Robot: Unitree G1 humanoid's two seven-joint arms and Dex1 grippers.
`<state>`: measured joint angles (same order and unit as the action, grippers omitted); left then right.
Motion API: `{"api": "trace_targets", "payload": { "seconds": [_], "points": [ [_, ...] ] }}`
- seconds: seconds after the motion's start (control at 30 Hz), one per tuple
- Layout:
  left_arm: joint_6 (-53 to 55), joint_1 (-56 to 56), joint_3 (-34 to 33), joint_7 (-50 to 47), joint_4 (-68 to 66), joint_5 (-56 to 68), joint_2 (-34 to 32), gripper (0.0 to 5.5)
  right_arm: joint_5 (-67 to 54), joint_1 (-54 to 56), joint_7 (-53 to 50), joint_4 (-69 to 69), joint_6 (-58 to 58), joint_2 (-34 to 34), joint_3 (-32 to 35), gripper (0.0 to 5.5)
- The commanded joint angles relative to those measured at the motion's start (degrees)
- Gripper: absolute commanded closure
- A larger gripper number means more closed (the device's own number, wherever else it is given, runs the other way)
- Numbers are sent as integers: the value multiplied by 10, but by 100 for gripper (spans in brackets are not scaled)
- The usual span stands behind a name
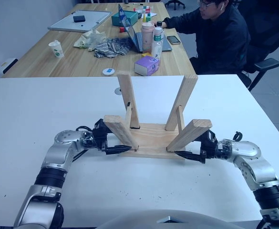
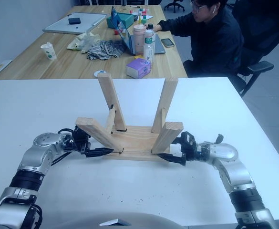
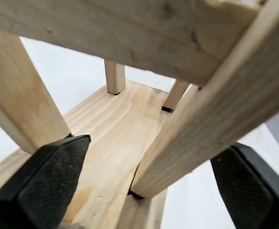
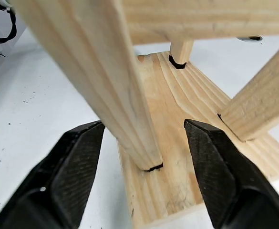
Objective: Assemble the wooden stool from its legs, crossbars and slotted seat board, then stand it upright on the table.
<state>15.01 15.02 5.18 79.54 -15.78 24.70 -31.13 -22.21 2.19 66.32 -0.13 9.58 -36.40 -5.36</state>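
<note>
Upside down on the white table (image 1: 34,109), the pale wooden stool (image 1: 151,136) rests with its slotted seat board (image 1: 153,143) flat on the surface and all four legs seated in it, pointing up and splaying outward. The left gripper (image 1: 114,146) sits low at the board's left end, its black fingers (image 3: 48,181) spread wide on either side of the near left leg (image 1: 120,130), just above where it enters the slot. The right gripper (image 1: 191,153) mirrors it at the right end, its fingers (image 4: 215,167) likewise apart around the foot of the near right leg (image 1: 189,133), with no squeeze visible on the wood. The board's long axis runs straight from one gripper to the other, each arm equally close to its own end, so turning the stool over onto its legs looks like a job for both arms together once the fingers close
</note>
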Motion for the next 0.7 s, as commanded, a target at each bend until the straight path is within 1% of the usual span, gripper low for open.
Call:
{"api": "trace_targets", "payload": {
  "seconds": [0.03,0.1,0.13,0.17,0.27,0.3,0.33,0.4,0.43,0.47,0.5,0.57,0.63,0.7],
  "points": [
    [100,6,9,17,35,36,-15,175,-57,0,-7,-21,77,8,21,314],
    [206,13,-5,3,60,86,-17,206,-93,9,-23,-38,125,16,33,349],
    [240,14,-7,4,73,102,-23,215,-110,13,-29,-45,145,19,39,360],
    [271,13,-7,6,89,118,-30,237,-120,16,-33,-50,160,19,43,383],
    [342,16,-24,-17,127,159,-35,271,-161,18,-47,-73,222,17,56,391],
    [355,18,-29,-40,144,159,-36,286,-183,20,-55,-85,252,16,64,391],
    [397,29,-47,-82,161,176,-30,296,-232,33,-78,-97,306,21,86,392],
    [522,89,-107,-173,150,233,-5,319,-320,66,-139,-110,422,24,121,393],
    [579,121,-131,-207,132,254,4,342,-359,80,-168,-109,477,23,135,398],
    [631,151,-150,-237,106,261,9,352,-395,98,-201,-97,530,24,148,402],
    [649,168,-149,-249,87,256,3,368,-425,123,-246,-71,587,30,163,411],
    [661,184,-154,-284,40,232,1,396,-446,179,-330,-10,678,44,184,424],
    [665,180,-150,-305,15,221,1,415,-445,218,-380,36,726,46,199,425],
    [664,172,-140,-308,11,218,0,419,-440,237,-403,62,744,46,210,425]
  ]
}}
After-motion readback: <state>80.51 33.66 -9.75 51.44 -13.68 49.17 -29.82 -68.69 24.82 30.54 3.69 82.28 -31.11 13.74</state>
